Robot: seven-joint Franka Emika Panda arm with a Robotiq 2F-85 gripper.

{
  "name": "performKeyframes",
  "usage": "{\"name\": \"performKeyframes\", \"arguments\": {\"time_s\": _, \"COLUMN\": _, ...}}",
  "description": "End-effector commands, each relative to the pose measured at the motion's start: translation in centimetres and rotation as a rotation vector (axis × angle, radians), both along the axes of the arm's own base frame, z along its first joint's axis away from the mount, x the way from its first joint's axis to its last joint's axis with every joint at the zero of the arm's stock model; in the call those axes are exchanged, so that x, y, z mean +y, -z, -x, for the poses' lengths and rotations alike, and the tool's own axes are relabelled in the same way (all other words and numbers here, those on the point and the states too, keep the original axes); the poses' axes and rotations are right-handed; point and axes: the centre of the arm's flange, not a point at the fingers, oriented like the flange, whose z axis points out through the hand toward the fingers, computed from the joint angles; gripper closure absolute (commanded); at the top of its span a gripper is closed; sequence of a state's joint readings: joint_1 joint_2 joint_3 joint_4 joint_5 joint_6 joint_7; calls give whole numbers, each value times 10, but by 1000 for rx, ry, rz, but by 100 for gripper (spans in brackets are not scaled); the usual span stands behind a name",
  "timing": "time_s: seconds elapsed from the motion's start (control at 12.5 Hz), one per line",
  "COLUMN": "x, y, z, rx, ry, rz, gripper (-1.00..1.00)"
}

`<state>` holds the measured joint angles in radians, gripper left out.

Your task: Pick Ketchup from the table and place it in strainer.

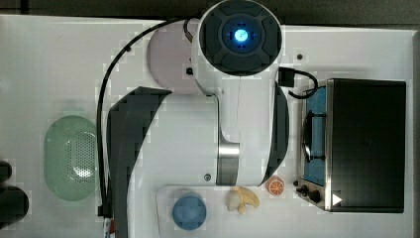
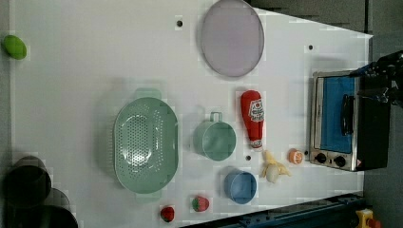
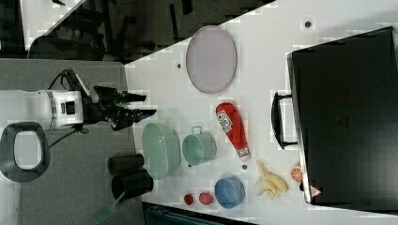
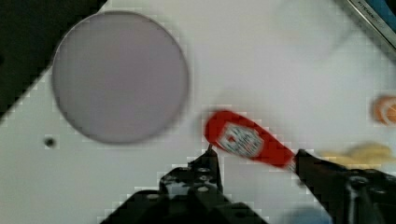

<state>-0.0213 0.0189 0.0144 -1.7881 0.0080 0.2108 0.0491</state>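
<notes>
1. My gripper (image 4: 254, 161) hangs above the table (image 2: 95, 71) with its jaws apart and nothing between them.
2. Below me the Ketchup (image 4: 247, 140) lies flat on its side on the white surface, untouched.
3. In the left view the Ketchup (image 2: 253, 118) rests just right of the green mug (image 2: 216, 139); the strainer (image 2: 146, 145) sits beyond that mug, well apart from the bottle.
4. Farther off lies the round grey plate (image 4: 120, 77).

The Ketchup (image 2: 253, 118) lies flat on bare table (image 2: 71, 95), with the green mug (image 2: 216, 139) just beside it toward the strainer (image 2: 145, 145). The strainer's bowl is open; 2 black cups (image 2: 28, 183) stand near its far end.
</notes>
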Motion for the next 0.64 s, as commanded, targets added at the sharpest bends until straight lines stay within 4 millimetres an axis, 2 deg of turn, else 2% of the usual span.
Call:
{"name": "performKeyframes", "arguments": {"time_s": 0.08, "x": -38, "y": -59, "z": 82, "rx": 24, "ry": 52, "rz": -16, "gripper": -59}}
{"name": "performKeyframes", "arguments": {"time_s": 0.24, "x": -38, "y": -53, "z": 83, "rx": 36, "ry": 46, "rz": -17, "gripper": -99}}
{"name": "performKeyframes", "arguments": {"time_s": 0.64, "x": -19, "y": -7, "z": 73, "rx": 63, "ry": -146, "rz": -22, "gripper": -100}}
